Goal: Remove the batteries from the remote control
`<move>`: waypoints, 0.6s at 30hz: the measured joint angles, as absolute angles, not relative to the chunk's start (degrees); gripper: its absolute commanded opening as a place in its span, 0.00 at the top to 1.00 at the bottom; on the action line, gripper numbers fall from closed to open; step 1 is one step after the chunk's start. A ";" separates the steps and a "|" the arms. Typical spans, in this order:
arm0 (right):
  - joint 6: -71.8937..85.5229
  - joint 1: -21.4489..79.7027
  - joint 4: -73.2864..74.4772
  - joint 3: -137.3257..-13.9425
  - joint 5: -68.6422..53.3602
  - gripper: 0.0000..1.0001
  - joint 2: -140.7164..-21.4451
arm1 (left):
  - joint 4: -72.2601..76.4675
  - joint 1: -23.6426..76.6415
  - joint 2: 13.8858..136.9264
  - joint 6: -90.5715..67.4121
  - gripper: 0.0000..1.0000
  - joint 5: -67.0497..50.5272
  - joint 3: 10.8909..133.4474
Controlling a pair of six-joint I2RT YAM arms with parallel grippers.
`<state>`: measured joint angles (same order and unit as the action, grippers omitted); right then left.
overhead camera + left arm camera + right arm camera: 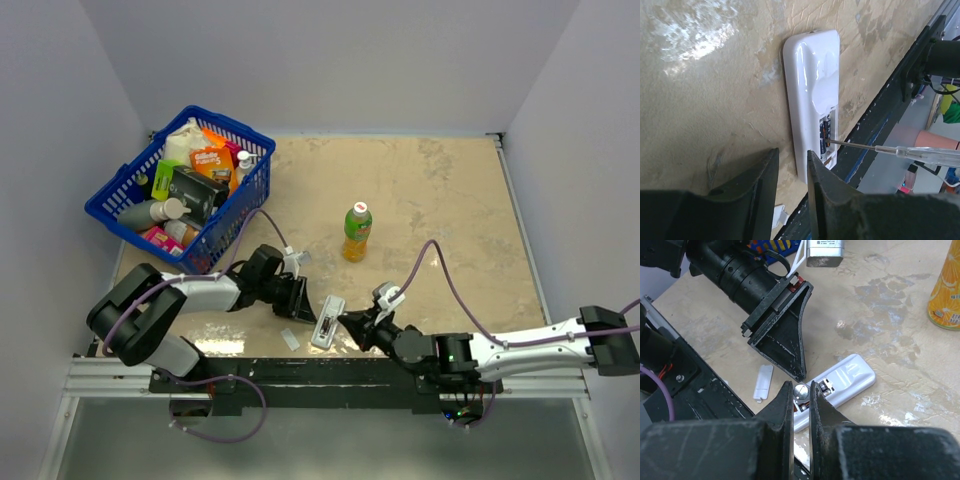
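The white remote control (pixel 328 322) lies flat near the table's front edge, its open compartment facing up. Dark batteries (pixel 826 132) sit in the recess. My right gripper (pixel 350 322) is shut on a thin screwdriver (pixel 910 152). Its metal tip touches the batteries, and its round end cap (pixel 801 391) shows between my right gripper's (pixel 800 384) fingers. My left gripper (pixel 305 300) stands at the remote's (pixel 812 85) left edge beside the compartment. My left gripper (pixel 792 151) has its fingers a narrow gap apart with nothing between them. One fingertip overlaps the remote (pixel 850 377).
The small white battery cover (pixel 290 340) lies on the table left of the remote, by the front edge. A white-capped orange bottle (pixel 357 232) stands mid-table. A blue basket (pixel 235 215) full of goods sits at the back left. The black front rail (pixel 890 100) runs close beside the remote.
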<state>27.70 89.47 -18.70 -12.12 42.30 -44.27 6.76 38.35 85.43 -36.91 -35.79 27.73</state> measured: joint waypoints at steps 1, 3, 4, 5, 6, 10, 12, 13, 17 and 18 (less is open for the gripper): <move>28.51 89.67 -18.50 -12.49 42.94 1.00 -44.82 | 6.79 38.52 85.43 -36.93 0.66 -35.79 27.73; 30.15 90.45 -17.67 -13.23 44.56 1.00 -45.78 | 6.83 39.16 85.43 -36.95 0.67 -35.79 27.68; 30.87 90.87 -17.23 -13.45 45.50 1.00 -46.04 | 6.92 39.33 85.43 -36.95 0.67 -35.81 27.55; 31.48 91.29 -17.08 -13.54 46.17 1.00 -46.19 | 6.94 39.46 85.43 -36.97 0.67 -35.79 27.38; 32.16 91.64 -16.71 -13.58 47.03 1.00 -46.24 | 7.01 39.55 85.43 -37.06 0.67 -35.83 27.24; 34.96 93.01 -15.57 -13.61 49.52 1.00 -46.19 | 7.22 39.79 85.45 -37.04 0.67 -35.83 27.18; 35.92 94.19 -14.98 -13.61 50.81 1.00 -46.11 | 7.57 39.79 85.47 -37.04 0.67 -35.86 26.98; 36.29 94.96 -14.66 -13.61 51.59 1.00 -46.11 | 7.86 39.79 85.47 -37.04 0.67 -35.94 26.87; 37.60 97.32 -14.00 -13.65 54.11 1.00 -46.74 | 8.34 39.79 85.67 -37.01 0.67 -36.25 26.72; 38.09 97.86 -13.76 -13.85 54.83 1.00 -47.16 | 8.47 39.79 85.78 -37.01 0.67 -36.36 26.72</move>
